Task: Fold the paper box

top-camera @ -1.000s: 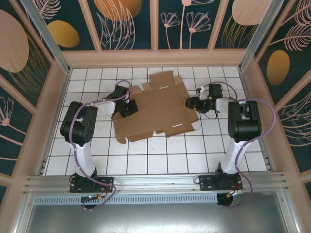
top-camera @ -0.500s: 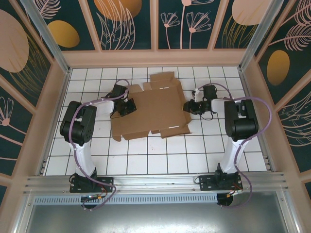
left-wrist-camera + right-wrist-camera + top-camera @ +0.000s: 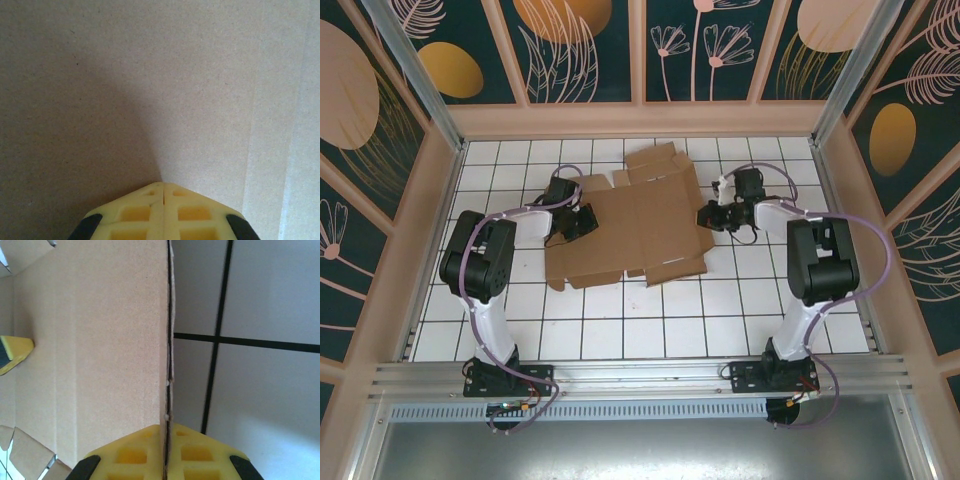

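Note:
The paper box [image 3: 638, 218] is a flat brown die-cut sheet with flaps, lying open on the white tiled table in the top view. My left gripper [image 3: 582, 222] rests on the sheet's left part. In its wrist view the yellow fingertips [image 3: 150, 192] meet with nothing between them, their tips against plain cardboard [image 3: 150, 75]. My right gripper [image 3: 708, 215] sits at the sheet's right edge. Its wrist view shows the jaws [image 3: 167, 429] shut on the thin cardboard edge [image 3: 169, 365], with the sheet [image 3: 100, 340] stretching away to the left.
White tiles with black grid lines [image 3: 650, 320] surround the sheet, and bare tile [image 3: 260, 300] lies beside the gripped edge. Patterned panels wall in three sides. An aluminium rail [image 3: 640, 375] carries the arm bases at the near edge. A yellow fingertip of the left gripper [image 3: 15, 352] shows across the sheet.
The right gripper has closed onto the sheet's right edge. The sheet has slid a little left and away, and both grippers have shifted with it.

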`<action>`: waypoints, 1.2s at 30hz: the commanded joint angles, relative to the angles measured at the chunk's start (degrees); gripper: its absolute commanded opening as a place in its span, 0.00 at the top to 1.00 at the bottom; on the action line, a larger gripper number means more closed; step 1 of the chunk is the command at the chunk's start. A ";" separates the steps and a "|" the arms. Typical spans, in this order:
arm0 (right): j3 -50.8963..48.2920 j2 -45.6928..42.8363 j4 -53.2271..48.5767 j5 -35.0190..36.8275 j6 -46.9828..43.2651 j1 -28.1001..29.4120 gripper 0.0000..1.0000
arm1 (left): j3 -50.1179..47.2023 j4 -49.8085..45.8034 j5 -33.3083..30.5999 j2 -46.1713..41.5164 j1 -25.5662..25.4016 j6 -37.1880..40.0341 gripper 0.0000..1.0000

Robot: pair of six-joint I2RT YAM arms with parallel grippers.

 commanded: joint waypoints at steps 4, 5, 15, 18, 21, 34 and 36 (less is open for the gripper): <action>5.01 -4.74 -5.54 -2.39 -2.51 2.76 0.96 | -2.20 -2.85 2.93 -0.91 -0.63 -1.40 1.00; 5.09 -4.81 -5.99 -5.30 -2.60 2.68 0.91 | -2.34 -2.56 3.32 -1.33 -0.57 -1.69 1.00; 1.93 1.84 -5.75 -15.77 -2.47 1.87 0.74 | -2.82 -1.08 5.43 -2.38 -0.54 -2.46 1.00; 1.60 2.52 -5.07 -14.60 -2.02 1.54 0.77 | -3.04 -0.95 5.54 -2.64 -0.53 -2.51 1.00; 1.74 1.57 -4.91 -12.90 -1.69 1.30 0.86 | -2.87 -1.06 5.33 -2.81 -0.54 -2.37 1.00; 0.24 -1.45 -1.90 -20.44 -1.14 0.29 0.85 | -3.26 -0.10 5.77 -2.47 -0.53 -2.90 1.00; 1.08 -0.16 -3.27 -19.83 -1.68 0.49 0.84 | -3.57 0.43 6.21 -2.53 -0.58 -3.37 1.00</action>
